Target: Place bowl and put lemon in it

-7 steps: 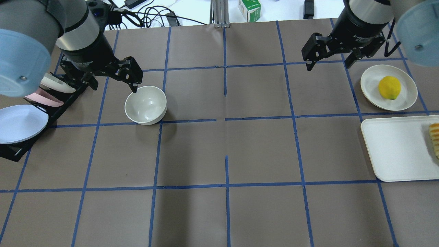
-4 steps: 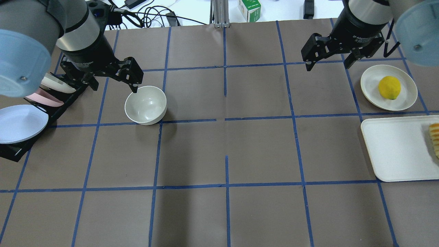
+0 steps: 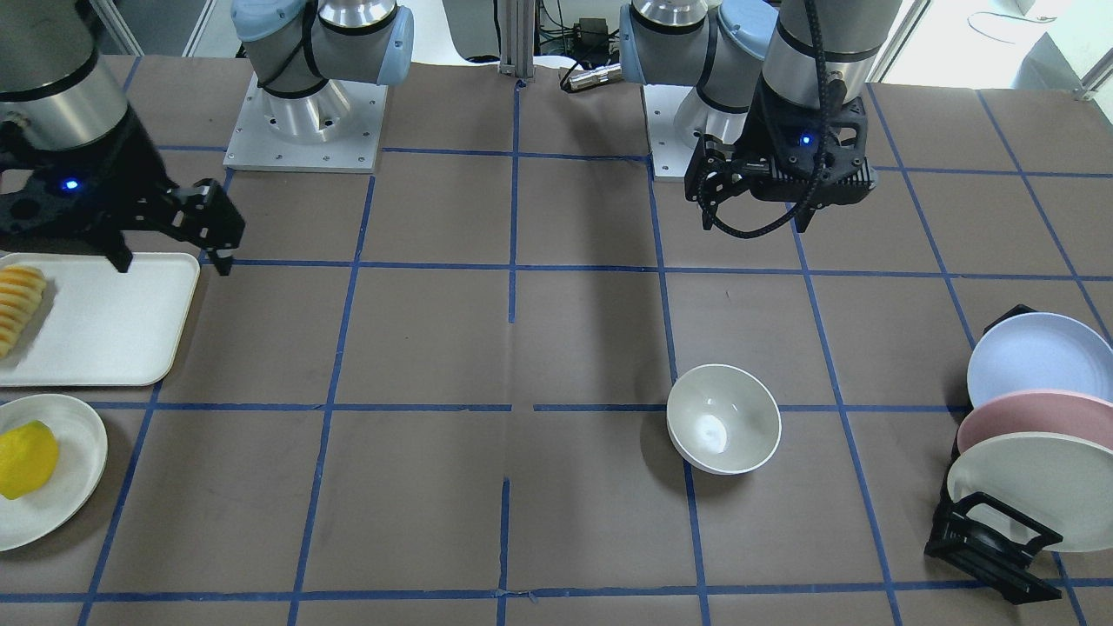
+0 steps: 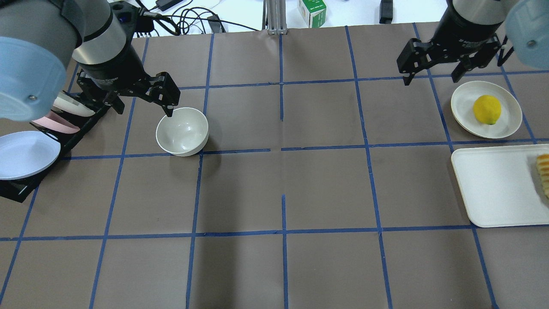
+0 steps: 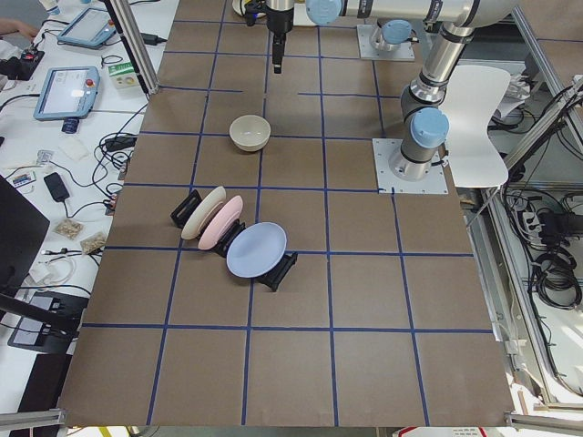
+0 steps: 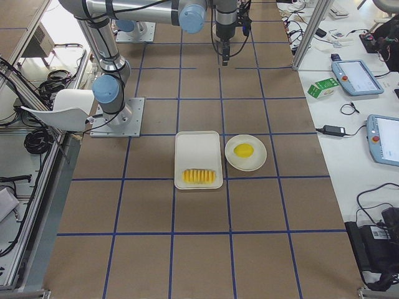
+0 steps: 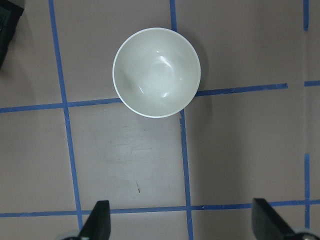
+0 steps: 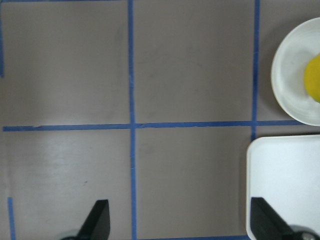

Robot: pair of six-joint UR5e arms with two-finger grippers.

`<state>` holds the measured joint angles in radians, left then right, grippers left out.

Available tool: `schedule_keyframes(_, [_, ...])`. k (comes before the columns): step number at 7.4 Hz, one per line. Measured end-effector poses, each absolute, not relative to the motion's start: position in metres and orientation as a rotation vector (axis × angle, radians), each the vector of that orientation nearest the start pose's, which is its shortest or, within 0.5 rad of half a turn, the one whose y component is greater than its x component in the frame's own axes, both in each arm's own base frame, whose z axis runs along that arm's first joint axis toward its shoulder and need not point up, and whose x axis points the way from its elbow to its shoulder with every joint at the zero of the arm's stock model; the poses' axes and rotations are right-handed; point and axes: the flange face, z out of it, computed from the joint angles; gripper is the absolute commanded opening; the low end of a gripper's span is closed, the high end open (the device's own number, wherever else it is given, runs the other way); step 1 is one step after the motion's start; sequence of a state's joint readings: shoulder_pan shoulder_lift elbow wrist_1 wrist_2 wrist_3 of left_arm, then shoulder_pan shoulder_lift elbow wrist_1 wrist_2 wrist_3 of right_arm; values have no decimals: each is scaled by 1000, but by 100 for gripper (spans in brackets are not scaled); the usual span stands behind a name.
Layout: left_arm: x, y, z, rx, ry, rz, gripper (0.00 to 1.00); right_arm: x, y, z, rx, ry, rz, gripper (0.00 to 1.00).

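Bowl point(image 4: 182, 131) first: it stands upright, mouth up, on the brown tabletop point(image 4: 283, 189) in the left half of our overhead view, its edge overlapping a crossing of blue tape lines.

Sweeping that view from the left, we start at a black dish rack point(image 4: 17, 191) holding three tilted plates: a pale blue one point(image 4: 25, 154), a pink one point(image 4: 55, 122) and a cream one point(image 4: 70, 105). Just beside the rack hangs the left end effector point(image 4: 144, 112), pointing straight down with its fingers spread wide and nothing between them. One fingertip seems to overlap the bowl's far rim from above, but our left wrist view shows the bowl ahead of the fingers and clear of them. The front-facing view also puts this end effector above the tabletop, on the robot's side of the bowl.

Past the bare middle squares we reach the right end effector point(image 4: 431, 81). Its fingers are likewise parted and hold nothing, and it hovers near the far-left edge of a shallow white plate point(image 4: 463, 96). On that plate lies the lemon point(image 4: 487, 110), well apart from the bowl. Just nearer to us sits a white rectangular tray point(image 4: 493, 184), with a ridged, golden-brown bread roll at its right edge.
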<state>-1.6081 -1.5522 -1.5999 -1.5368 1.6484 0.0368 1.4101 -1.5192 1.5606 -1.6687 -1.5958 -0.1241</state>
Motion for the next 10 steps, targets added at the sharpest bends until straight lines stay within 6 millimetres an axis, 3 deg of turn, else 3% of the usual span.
schedule_keyframes(2, [-144,-484,484,112,3064,-33,100,-60,-538,469,187,3186,-44,100])
schedule_keyframes(4, [-142,-486,482,102,3065,-33,100,-150,-533,451,61,3183,9,100])
schedule_keyframes(5, [-135,-488,483,84,3068,-30,100,-176,-533,444,33,3181,0,100])
schedule_keyframes(7, [-109,-496,486,3,3073,-43,100,-199,-546,427,22,3190,-59,100])
schedule_keyframes(8, [-89,-501,486,-56,3074,-43,100,-206,-558,406,21,3173,-61,100])
schedule_keyframes(10, [-38,-519,469,-114,3131,-16,100,-223,-589,333,16,3131,-19,100])
